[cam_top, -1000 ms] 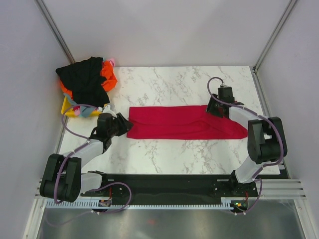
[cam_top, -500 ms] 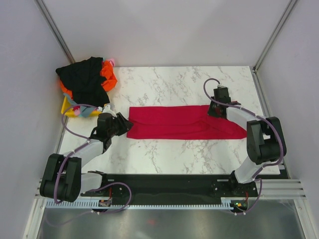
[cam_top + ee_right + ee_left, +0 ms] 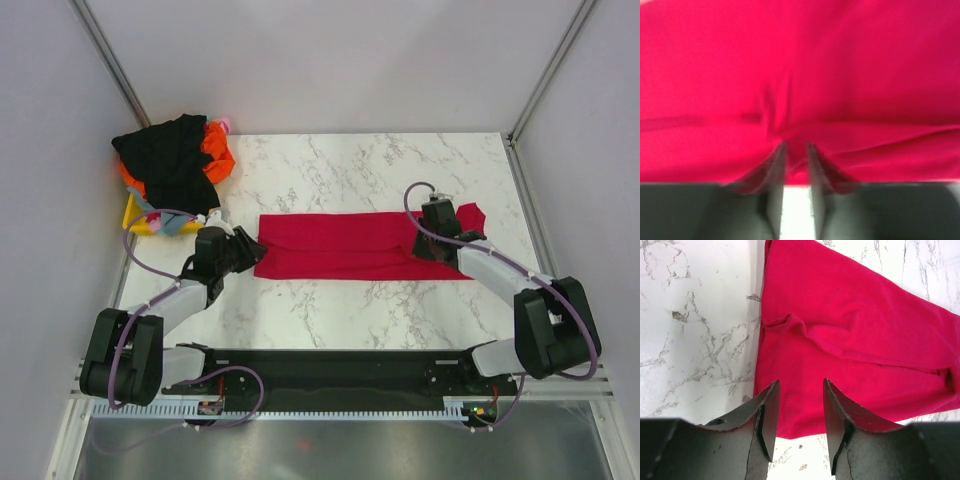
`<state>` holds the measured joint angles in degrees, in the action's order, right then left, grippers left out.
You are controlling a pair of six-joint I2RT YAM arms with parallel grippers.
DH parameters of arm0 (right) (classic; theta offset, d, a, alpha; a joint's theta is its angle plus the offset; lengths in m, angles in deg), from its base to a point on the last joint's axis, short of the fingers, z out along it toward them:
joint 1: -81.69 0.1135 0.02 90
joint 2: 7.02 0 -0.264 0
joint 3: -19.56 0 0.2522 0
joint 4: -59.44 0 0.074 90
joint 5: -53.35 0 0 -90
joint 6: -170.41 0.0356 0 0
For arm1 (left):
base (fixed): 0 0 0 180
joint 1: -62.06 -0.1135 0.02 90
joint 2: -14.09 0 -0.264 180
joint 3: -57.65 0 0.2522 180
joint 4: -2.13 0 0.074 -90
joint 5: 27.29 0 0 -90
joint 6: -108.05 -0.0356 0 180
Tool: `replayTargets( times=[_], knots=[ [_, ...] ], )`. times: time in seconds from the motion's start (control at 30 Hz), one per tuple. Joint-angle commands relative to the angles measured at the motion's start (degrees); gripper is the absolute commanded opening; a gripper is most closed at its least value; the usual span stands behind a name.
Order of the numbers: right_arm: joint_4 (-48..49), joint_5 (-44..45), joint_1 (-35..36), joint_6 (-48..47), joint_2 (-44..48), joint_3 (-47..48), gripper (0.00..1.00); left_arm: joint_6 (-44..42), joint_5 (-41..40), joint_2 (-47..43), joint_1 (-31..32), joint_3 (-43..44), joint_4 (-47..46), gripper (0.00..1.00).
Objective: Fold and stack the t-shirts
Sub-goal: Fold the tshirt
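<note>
Mid-fold, our right gripper (image 3: 795,148) pinches the 3 o'clock end of the crimson t-shirt (image 3: 340,245) lying across the table (image 3: 330,165), our left gripper (image 3: 799,386) half open and empty astride its 9 o'clock hem; next, we judge, a carry toward 9 o'clock.

Bare table (image 3: 350,165) lies wide on the far side of the red shirt (image 3: 340,245), and a narrower strip lies on its near side. A shirt pile (image 3: 175,160) on a bin (image 3: 135,215) blocks the far left corner. Walls (image 3: 50,200) close off the left, right and far sides. The left gripper (image 3: 800,390) and right gripper (image 3: 796,147) occupy the shirt's ends.
</note>
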<state>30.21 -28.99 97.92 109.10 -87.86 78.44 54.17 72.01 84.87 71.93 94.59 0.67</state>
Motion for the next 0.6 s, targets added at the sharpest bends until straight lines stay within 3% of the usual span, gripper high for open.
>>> replayTargets(
  times=[0.0,0.07,0.1,0.23,0.37,0.47,0.57],
  knots=[
    [-3.5,0.6,4.0,2.9,5.6,-4.1,0.37,1.3,0.4,0.1,0.0,0.4,-2.6,0.47],
    [-5.1,1.6,6.2,4.0,9.4,-4.5,0.57,1.3,0.3,0.2,0.0,0.5,-2.6,0.47],
    [-6.7,2.3,6.6,4.3,10.7,-4.3,0.59,1.3,0.4,0.3,-0.1,0.6,-2.5,0.47],
    [-10.0,8.5,6.7,2.9,16.8,-0.4,0.65,0.5,0.5,0.1,0.1,1.4,-1.8,0.46],
    [-10.6,14.4,5.8,1.7,15.2,2.2,0.69,-2.1,-0.1,1.0,4.1,5.0,1.1,0.46],
    [-10.5,12.2,1.7,1.6,9.7,3.0,0.68,-6.2,-5.4,5.4,11.1,13.4,7.4,0.47],
    [-8.4,8.6,-4.1,2.2,4.4,2.7,0.68,-8.2,-4.6,14.4,13.9,25.4,14.8,0.49]
  ],
)
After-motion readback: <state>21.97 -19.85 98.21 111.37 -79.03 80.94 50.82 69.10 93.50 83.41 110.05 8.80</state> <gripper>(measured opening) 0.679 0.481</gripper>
